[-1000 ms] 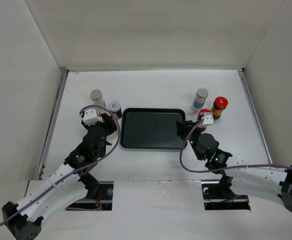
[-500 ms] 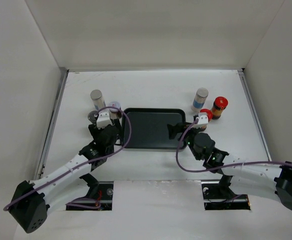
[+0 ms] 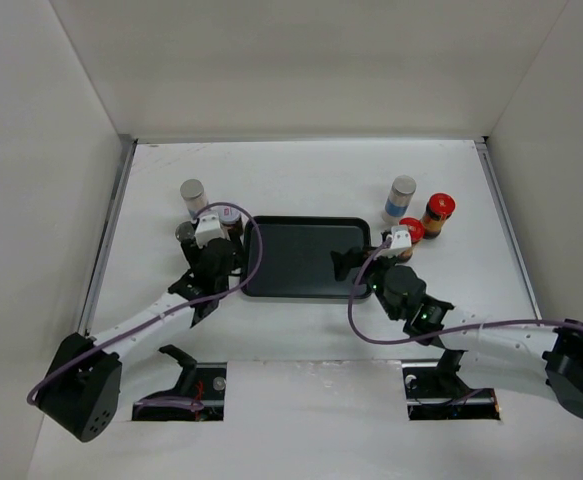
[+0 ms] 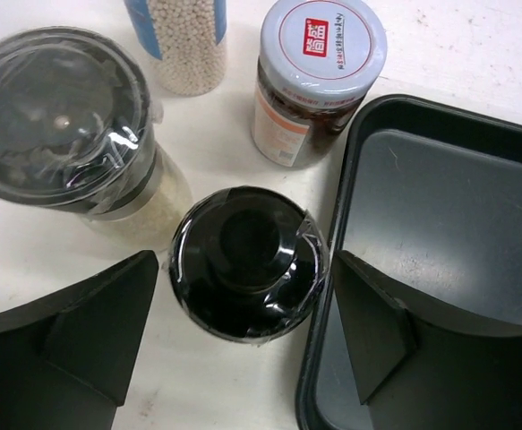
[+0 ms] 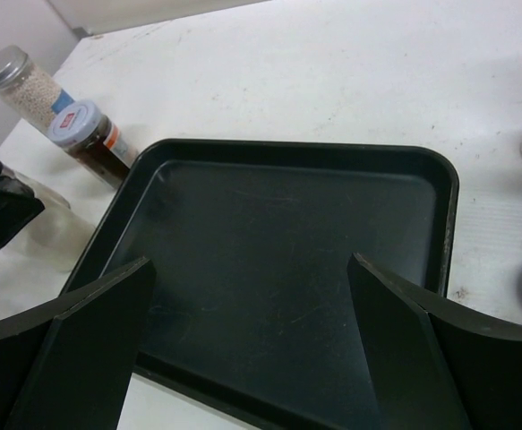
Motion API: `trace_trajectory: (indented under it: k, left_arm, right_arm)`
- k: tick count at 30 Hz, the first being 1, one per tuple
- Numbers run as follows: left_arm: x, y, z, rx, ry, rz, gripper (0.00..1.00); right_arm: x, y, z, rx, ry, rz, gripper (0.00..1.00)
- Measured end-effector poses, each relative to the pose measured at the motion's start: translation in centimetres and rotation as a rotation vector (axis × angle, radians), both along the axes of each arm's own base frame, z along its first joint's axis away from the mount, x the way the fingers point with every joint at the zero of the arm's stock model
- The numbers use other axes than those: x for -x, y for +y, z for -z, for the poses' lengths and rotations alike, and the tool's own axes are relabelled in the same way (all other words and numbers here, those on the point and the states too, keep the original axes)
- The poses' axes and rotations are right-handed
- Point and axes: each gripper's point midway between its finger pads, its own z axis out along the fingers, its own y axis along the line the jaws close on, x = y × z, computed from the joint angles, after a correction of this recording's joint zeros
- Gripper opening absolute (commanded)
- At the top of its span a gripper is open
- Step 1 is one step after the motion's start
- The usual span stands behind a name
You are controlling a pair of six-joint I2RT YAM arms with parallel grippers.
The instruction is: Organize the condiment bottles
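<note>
In the left wrist view a black-capped bottle (image 4: 243, 269) stands upright just left of the tray's rim (image 4: 328, 358). My left gripper (image 4: 244, 258) is open around it, with a gap showing on each side of the cap. Close behind it stand a plastic-wrapped dark-lidded jar (image 4: 59, 116), a white-capped brown jar (image 4: 319, 72) and a blue-labelled jar of pale beads (image 4: 184, 36). My right gripper (image 5: 250, 262) hangs open over the black tray (image 5: 287, 233), nothing between its fingers. Right of the tray stand a blue-labelled bottle (image 3: 399, 197) and two red-capped ones (image 3: 437, 213), one (image 3: 412, 226) partly hidden.
The flat black tray (image 3: 301, 255) lies mid-table between both arms. White walls close in the table on the left, right and back. A silver-capped jar (image 3: 192, 192) stands farthest back on the left.
My left gripper has gone from shut to open and moved down beside the tray's left edge. My right gripper has opened wide and stayed over the tray.
</note>
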Motion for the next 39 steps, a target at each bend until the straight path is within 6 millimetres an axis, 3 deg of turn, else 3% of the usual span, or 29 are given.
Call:
trace_trajectory:
  k: [7,9,13,18,23,26,31,39]
  left_arm:
    - [-0.9,-0.4,0.2,-0.012,-0.006,0.017,0.44]
    - [-0.8,-0.7,0.1,-0.015,-0.008,0.024,0.39]
    - [0.4,-1.3,-1.0,-0.037,-0.023,0.054,0.37]
    - [1.8,-3.0,-5.7,-0.027,-0.135,0.091,0.37]
    - [0.8,-6.1,-8.4,0.003,-0.186,0.135,0.37]
    - [-1.1,-7.8,-7.6,-0.007,-0.171,0.151,0.37]
    - [-4.2,-9.4,-4.1,-0.043,-0.099,0.175,0.36]
    - [-7.4,-9.3,-1.3,-0.033,-0.071,0.165,0.41]
  right_arm:
    - [0.0,0.2,0.5,0.011,0.009,-0.009,0.95]
    - [0.0,0.2,0.5,0.01,0.01,-0.01,0.95]
    - [0.1,0.3,0.5,0.006,0.011,-0.016,0.96]
    - [-0.1,0.2,0.4,0.001,0.011,-0.01,0.96]
    - [-0.3,-0.3,-0.5,-0.022,-0.005,0.003,0.95]
    - [-0.4,-0.6,-1.0,-0.04,-0.014,0.014,0.94]
    - [-0.6,-1.2,-1.3,-0.061,-0.019,0.032,0.94]
    - [-0.8,-1.6,-1.2,-0.066,-0.014,0.045,0.95]
